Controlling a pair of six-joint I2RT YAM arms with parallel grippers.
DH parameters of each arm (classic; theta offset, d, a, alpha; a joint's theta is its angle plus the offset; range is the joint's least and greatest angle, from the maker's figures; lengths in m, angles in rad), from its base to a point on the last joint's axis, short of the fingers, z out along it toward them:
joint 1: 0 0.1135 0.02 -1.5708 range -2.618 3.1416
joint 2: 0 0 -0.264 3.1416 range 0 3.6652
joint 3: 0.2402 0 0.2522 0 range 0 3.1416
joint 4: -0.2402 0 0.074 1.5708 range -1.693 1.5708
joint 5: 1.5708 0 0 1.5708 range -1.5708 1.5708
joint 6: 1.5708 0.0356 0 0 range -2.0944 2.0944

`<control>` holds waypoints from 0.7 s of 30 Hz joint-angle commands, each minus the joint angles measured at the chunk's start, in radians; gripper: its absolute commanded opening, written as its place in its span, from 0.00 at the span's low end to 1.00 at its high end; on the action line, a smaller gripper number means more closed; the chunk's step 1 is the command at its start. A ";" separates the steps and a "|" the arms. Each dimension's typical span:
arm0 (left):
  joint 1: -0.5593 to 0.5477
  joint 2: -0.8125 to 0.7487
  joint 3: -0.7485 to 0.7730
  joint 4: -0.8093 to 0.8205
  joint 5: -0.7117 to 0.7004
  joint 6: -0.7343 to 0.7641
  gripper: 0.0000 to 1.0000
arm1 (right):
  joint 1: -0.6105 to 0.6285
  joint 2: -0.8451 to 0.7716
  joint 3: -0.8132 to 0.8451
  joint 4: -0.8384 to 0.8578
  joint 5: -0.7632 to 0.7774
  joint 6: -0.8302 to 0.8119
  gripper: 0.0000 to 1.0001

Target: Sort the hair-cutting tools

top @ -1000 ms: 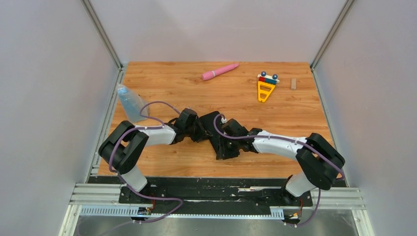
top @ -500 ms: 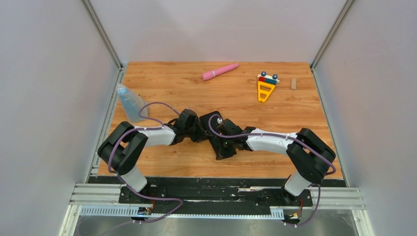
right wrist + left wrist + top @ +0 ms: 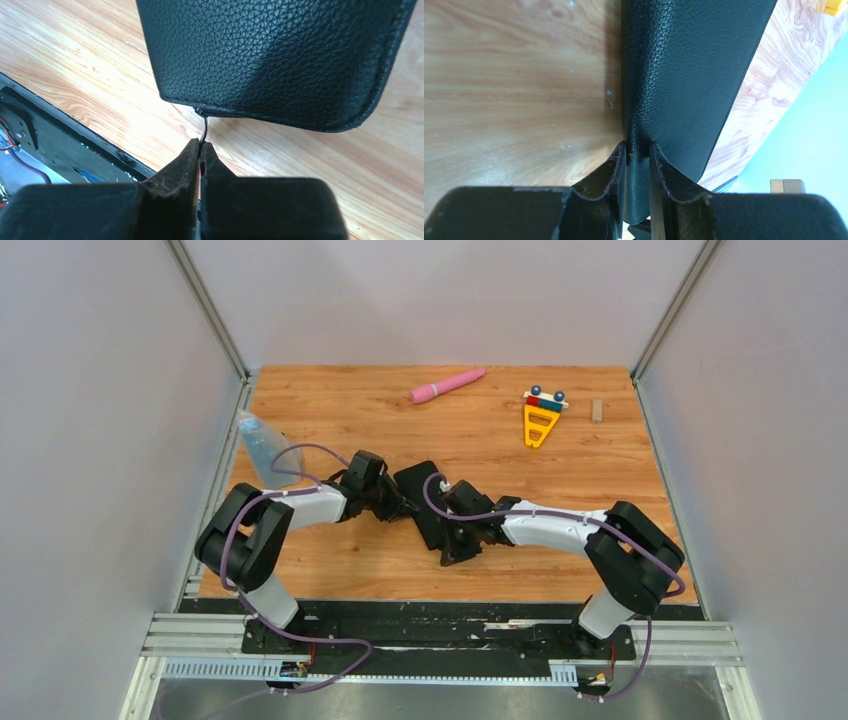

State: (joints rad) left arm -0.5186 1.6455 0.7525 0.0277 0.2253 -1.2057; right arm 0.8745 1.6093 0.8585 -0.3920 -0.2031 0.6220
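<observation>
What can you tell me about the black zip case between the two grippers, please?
The black zip case is a flat rectangle with rounded corners, in pebbled leather-look material, with a zip running along its edge. It sits diagonally over the middle of the wooden table; whether it lies flat is unclear. The left gripper pinches one edge, puckering it, and the right gripper is shut on the thin zip pull at a corner, where the zip looks closed.

Both arms bend inward, wrists low. The left gripper pinches the edge of a black case; the right gripper clamps its zip pull.
</observation>
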 commanded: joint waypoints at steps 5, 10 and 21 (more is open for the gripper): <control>0.113 0.037 0.102 -0.081 -0.113 0.127 0.00 | 0.007 -0.021 -0.019 -0.123 -0.047 -0.052 0.00; 0.116 0.016 0.106 -0.095 -0.093 0.162 0.00 | 0.008 -0.020 0.017 -0.122 -0.015 -0.066 0.00; 0.108 -0.182 -0.014 -0.092 0.004 0.176 0.94 | 0.009 0.009 0.168 -0.091 -0.044 -0.093 0.00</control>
State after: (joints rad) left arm -0.3977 1.5772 0.7826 -0.0814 0.2203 -1.0325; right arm 0.8757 1.6043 0.9222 -0.4908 -0.2043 0.5549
